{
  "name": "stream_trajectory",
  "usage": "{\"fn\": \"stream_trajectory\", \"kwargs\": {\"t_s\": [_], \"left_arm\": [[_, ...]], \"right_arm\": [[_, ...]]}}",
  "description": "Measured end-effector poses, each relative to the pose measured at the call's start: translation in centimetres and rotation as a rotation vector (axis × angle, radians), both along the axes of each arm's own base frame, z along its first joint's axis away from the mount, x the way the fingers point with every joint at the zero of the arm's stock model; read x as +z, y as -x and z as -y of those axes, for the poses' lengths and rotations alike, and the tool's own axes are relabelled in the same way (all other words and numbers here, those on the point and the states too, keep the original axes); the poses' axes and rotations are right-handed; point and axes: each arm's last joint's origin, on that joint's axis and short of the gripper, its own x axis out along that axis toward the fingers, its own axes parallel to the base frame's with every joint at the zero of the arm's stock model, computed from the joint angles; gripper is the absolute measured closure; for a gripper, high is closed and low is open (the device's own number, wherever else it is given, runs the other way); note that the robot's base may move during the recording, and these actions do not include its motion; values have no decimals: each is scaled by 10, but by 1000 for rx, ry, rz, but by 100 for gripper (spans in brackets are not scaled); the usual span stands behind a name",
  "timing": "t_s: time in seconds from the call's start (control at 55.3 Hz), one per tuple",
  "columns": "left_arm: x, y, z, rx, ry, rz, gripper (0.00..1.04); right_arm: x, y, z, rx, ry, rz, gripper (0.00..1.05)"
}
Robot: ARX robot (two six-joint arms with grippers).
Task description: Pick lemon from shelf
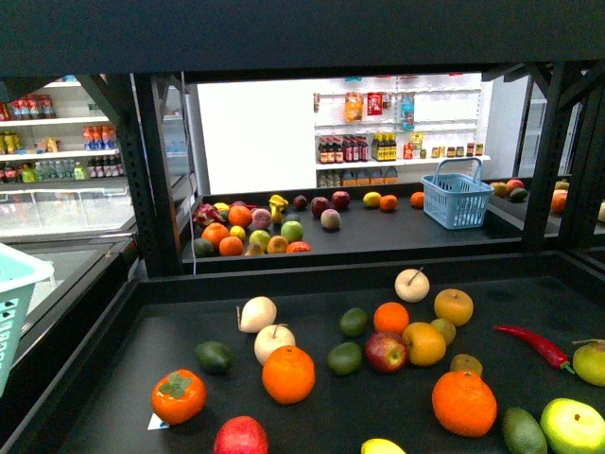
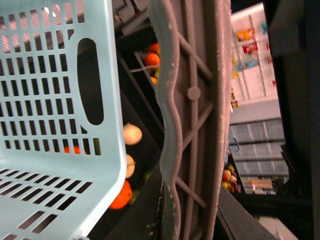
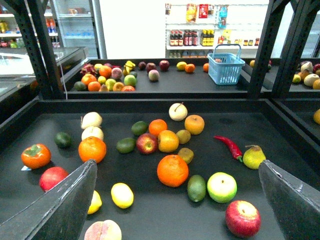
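The lemon (image 3: 122, 195), a plain yellow oval, lies on the black deck of the shelf (image 3: 150, 220), near its front. In the front view only its top shows as a yellow sliver (image 1: 382, 446) at the bottom edge. My right gripper (image 3: 176, 163) hovers open above the deck's front; the lemon lies just inside its left finger (image 3: 60, 210). A second yellow fruit (image 3: 94, 202) is half hidden by that finger. My left gripper (image 2: 185, 220) is shut on the grey handle (image 2: 192, 100) of a pale blue basket (image 2: 55, 100), held at the far left (image 1: 14, 284).
Oranges (image 3: 172, 170), red apples (image 3: 242, 218), a green-yellow apple (image 3: 221, 187), an avocado (image 3: 196, 188) and a red chilli (image 3: 229, 146) crowd the deck. Black uprights (image 1: 156, 180) frame it. A farther shelf carries fruit and a small blue basket (image 1: 458, 194).
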Motion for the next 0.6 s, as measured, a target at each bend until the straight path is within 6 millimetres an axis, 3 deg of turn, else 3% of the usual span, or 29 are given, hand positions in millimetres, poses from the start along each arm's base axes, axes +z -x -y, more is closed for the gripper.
{"fn": "stream_trajectory", "kwargs": {"t_s": [0.072, 0.253, 0.597], "left_arm": [[7, 3, 29, -123, 1, 24, 90], [15, 4, 75, -323, -17, 73, 90], [2, -5, 166, -629, -53, 99, 91]], "right_arm": [[0, 0, 0, 0, 0, 0, 7], [0, 0, 0, 0, 0, 0, 7], [0, 0, 0, 0, 0, 0, 7]]}}
